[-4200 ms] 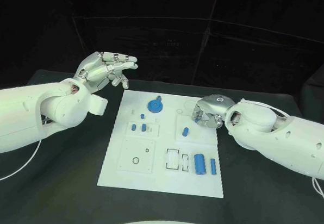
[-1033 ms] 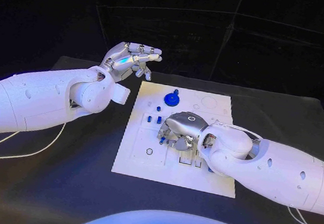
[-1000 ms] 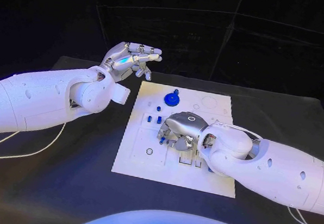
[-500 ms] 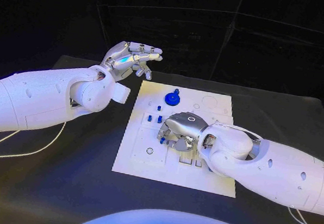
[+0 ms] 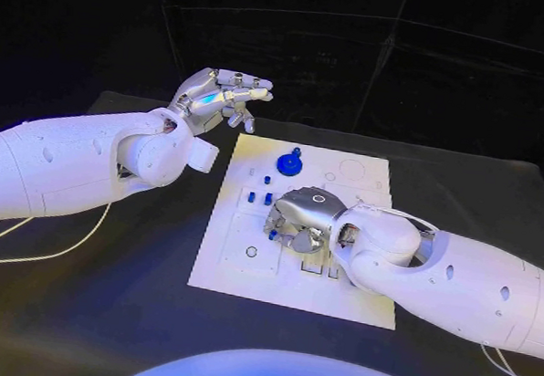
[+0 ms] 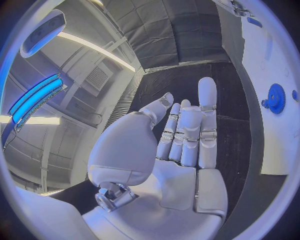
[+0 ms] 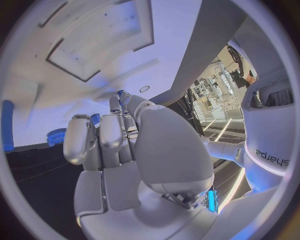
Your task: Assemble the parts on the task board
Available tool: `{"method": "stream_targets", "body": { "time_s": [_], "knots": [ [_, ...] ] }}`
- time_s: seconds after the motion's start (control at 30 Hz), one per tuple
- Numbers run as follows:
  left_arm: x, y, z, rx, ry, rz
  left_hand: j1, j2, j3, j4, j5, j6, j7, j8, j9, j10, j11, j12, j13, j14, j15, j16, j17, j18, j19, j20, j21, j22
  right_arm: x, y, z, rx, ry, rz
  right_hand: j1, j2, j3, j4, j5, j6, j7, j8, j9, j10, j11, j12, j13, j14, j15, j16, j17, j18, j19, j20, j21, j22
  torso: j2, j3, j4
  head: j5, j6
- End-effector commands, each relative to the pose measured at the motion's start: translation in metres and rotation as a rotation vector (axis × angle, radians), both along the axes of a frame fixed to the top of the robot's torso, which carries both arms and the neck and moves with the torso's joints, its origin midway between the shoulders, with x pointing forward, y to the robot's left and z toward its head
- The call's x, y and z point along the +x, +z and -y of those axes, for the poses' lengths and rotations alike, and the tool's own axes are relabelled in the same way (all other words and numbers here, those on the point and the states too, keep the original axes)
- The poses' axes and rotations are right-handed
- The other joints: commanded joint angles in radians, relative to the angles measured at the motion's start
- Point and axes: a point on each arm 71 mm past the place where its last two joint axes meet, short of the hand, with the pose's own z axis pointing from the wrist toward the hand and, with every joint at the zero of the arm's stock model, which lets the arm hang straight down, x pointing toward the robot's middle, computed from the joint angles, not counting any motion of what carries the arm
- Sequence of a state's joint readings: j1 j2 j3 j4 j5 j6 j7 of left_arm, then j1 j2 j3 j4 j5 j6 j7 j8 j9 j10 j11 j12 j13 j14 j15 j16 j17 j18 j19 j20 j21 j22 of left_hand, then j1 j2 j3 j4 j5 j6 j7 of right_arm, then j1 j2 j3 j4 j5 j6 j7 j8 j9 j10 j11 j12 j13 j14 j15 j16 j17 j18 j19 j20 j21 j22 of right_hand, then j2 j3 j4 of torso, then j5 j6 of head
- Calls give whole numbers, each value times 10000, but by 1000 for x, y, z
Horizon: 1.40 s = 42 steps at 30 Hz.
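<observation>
We logged one white rectangular task board lying on the black table, and two white arms, each ending in a silver hand. The left hand was raised off the table beyond the board's far-left corner, holding nothing, its fingers loosely spread and partly bent; in the left wrist view the same hand had its fingers stretched out side by side, bare palm showing. The right hand sat low over the middle of the board, fingers curled downward toward it. In the right wrist view its fingertips were bunched above the board surface with a bit of blue between them, probably one small blue peg, but we could not tell for sure whether it was pinched or just touched.

Parts we counted in the head view: one round blue gear with a small knob beside it at the board's far end, and two short blue pegs standing side by side just left of the right hand. One tiny blue dot sat between the gear and those pegs. The middle of the board's right side was hidden under the right hand and forearm.
</observation>
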<state>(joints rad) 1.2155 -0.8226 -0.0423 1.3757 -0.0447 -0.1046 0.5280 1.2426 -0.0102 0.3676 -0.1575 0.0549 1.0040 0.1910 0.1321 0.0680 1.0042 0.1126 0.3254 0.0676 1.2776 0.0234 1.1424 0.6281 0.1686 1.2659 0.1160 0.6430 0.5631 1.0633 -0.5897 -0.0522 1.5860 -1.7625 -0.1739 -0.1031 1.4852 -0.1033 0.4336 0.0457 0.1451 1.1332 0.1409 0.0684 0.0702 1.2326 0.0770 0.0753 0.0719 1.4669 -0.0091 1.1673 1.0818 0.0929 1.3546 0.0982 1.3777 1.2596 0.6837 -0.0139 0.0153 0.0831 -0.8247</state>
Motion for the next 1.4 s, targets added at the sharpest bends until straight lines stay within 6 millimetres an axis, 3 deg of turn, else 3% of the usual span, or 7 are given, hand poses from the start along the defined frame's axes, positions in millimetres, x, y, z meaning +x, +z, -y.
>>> {"method": "stream_targets", "body": {
  "time_s": [0.03, 0.23, 0.5, 0.8, 1.07, 1.23, 1.4],
  "knots": [
    [0, 1, 1, -91, -151, -16, 89, 16, 19, -53, 15, -64, -22, 46, -12, -74, 24, 45, -7, -56, -9, -52, -11, 136, -47, 13, -54, -12, 0, -2, -1, -357, 42, 78, -111, -22, 60, -10, -10, -30, 63, -29, 2, -52, 3, -65, -19, 307, 23, -31, -18, -174, -25, 26, -11, -17, 4, 3, 3, 6, -15],
    [0, 1, 2, -91, -166, -26, 89, 16, 19, -53, 15, -64, -22, 46, -12, -74, 24, 45, -7, -56, -9, -52, -11, 136, -47, 13, -54, -12, 0, -3, -2, -391, 108, 27, -302, -103, 45, 3, 5, -162, 105, -57, -18, -261, 58, -131, -54, 279, 68, -66, -98, -156, -98, 54, -70, -102, -1, 2, 1, 16, -24],
    [0, 1, 2, -79, -179, -58, 98, 27, 15, -61, 14, -75, -17, 57, -9, -91, 28, 60, -6, -66, -5, -58, -34, 136, -46, 17, -68, -24, 1, 0, 0, 48, -61, 226, -869, -495, -256, 54, 304, -1287, 258, -66, -58, -1672, 316, -77, -79, -58, 288, -963, -1201, 125, -1018, 251, -960, -1347, -2, -6, 2, -7, -25],
    [1, 0, 1, -61, -196, -105, 100, 30, 13, -63, 14, -79, -16, 60, -8, -95, 29, 64, -6, -70, -4, -61, -43, 136, -46, 17, -72, -27, -2, 12, 10, 1443, -278, 629, -999, -473, -642, -1, 547, -1795, 371, -56, -45, -2167, 408, 185, -42, -172, 342, -1359, -1759, 210, -1261, 318, -1327, -1784, -13, 14, 3, -9, 11],
    [0, 0, 1, -53, -246, -156, 122, 41, 18, -79, 16, -90, -16, 66, -7, -109, 30, 74, -5, -51, -4, -28, 19, 137, -41, 19, -79, -35, -1, 26, 51, 1501, -1286, 60, -1028, -387, -766, -8, 588, -1608, 359, 20, -2, -2061, 383, 502, -18, -54, 325, -1175, -1641, 150, -985, 312, -1151, -1533, -34, -32, 0, -129, 149],
    [0, 0, 1, -56, -259, -160, 127, 45, 20, -82, 16, -91, -16, 68, -7, -112, 30, 77, -5, -46, -4, -20, 32, 137, -39, 19, -79, -36, 15, 42, 88, 889, -2366, -286, -1161, -482, -1005, 35, 528, -1658, 297, -22, -17, -2156, 339, 621, -34, -27, 298, -1132, -1650, 147, -933, 290, -1144, -1523, -20, -15, -20, -257, 262],
    [0, -1, 1, -56, -272, -162, 131, 47, 21, -85, 16, -93, -16, 70, -6, -114, 30, 79, -5, -46, -4, -20, 29, 137, -37, 19, -79, -36, 30, 51, 120, -66, -3145, -388, -1337, -606, -1841, 129, 648, -2120, -44, -53, -40, -2639, 299, 794, -55, -218, 269, -1785, -2485, 288, -1364, 248, -1713, -2250, -17, 3, -40, -363, 361]
  ]
}}
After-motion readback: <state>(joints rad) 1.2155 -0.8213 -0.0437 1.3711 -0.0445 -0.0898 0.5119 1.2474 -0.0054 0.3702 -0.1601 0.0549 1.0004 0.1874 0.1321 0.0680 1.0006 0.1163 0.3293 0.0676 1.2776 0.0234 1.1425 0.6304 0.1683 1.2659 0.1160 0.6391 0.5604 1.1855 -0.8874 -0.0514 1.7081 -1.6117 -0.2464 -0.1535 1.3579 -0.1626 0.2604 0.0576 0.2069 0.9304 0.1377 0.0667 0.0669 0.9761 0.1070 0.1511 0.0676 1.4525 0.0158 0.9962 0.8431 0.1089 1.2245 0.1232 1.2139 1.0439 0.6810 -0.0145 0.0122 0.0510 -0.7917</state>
